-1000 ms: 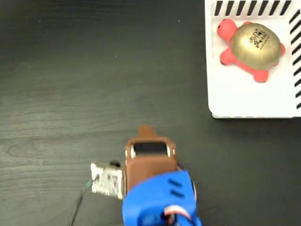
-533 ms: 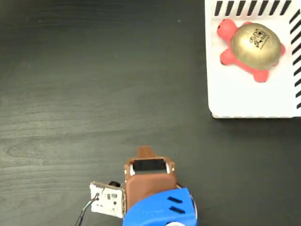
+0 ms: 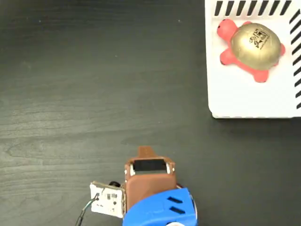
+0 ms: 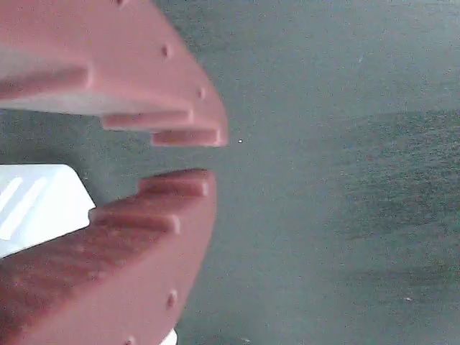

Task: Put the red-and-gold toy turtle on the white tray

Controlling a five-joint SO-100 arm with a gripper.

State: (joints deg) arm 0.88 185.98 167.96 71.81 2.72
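The red-and-gold toy turtle (image 3: 251, 44) lies on the white tray (image 3: 244, 101) at the top right of the fixed view, gold shell up and coral head toward the upper left. My gripper (image 3: 145, 151) is far from it, low in the middle of the picture over the dark table, on the brown and blue arm. In the wrist view the gripper (image 4: 212, 157) holds nothing, and its two reddish-brown fingers are drawn nearly together with only a thin slit at the tips. A corner of the white tray (image 4: 36, 208) shows behind the fingers there; the turtle is out of that view.
The dark wood-grain table (image 3: 94, 84) fills the left and middle of the fixed view. A small circuit board with wires (image 3: 107, 202) hangs on the arm's left side. The tray's striped edges run along the top and right.
Over the last second the arm has pulled back toward the bottom edge of the fixed view, then stopped. The turtle and tray have not moved.
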